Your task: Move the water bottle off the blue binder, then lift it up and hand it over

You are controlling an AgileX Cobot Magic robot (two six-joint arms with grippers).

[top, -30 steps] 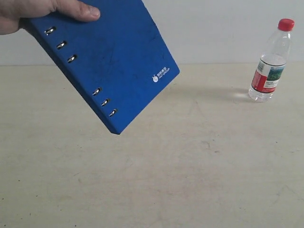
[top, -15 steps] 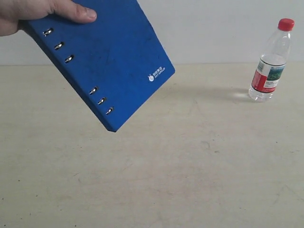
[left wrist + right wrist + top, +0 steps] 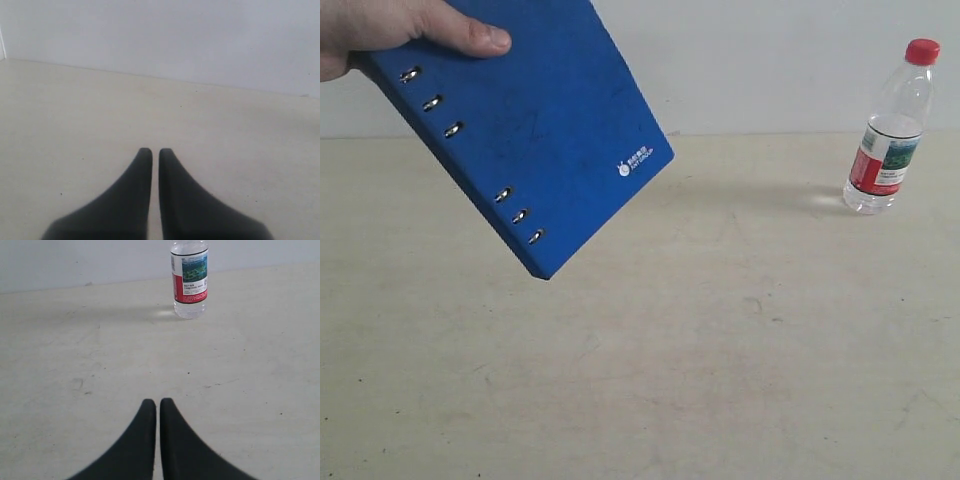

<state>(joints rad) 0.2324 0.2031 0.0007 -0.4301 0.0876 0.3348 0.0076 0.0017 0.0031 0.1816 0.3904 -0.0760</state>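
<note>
A person's hand [image 3: 390, 25] holds the blue binder [image 3: 535, 125] tilted in the air at the upper left, above the table. The water bottle [image 3: 890, 130] with its red cap stands upright on the table at the far right, apart from the binder. It also shows in the right wrist view, the water bottle [image 3: 190, 280] standing well ahead of my right gripper [image 3: 158, 402], which is shut and holds nothing. My left gripper [image 3: 151, 151] is shut over bare table, with nothing between its fingers. Neither gripper shows in the exterior view.
The pale beige table [image 3: 700, 350] runs back to a plain white wall [image 3: 770, 60]. A faint shadow of the bottle lies on the table toward the binder.
The hand has carried the blue binder a little to the left and slightly down. The bottle has not moved.
</note>
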